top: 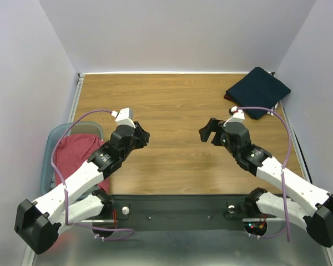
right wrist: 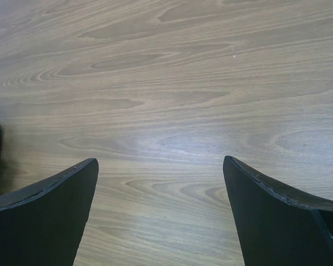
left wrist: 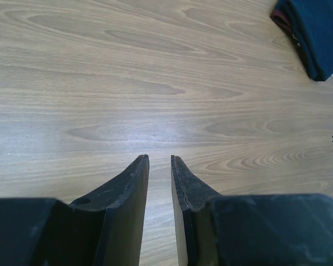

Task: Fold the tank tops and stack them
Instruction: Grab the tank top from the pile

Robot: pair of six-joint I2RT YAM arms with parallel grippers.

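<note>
1. A wooden desk with light brown grain fills the middle of the overhead frame, and fills both close-up views.
2. A translucent teal plastic bin sits at the left edge of the frame, against the desk's left side.
3. Plain pale walls enclose the desk at the top, left and right.
4. A black mounting plate runs across the lower middle, along the desk's near edge.
5. A grey metal surface lies below the plate at the bottom.

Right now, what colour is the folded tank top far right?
Tank top: dark navy; top external view.
</note>
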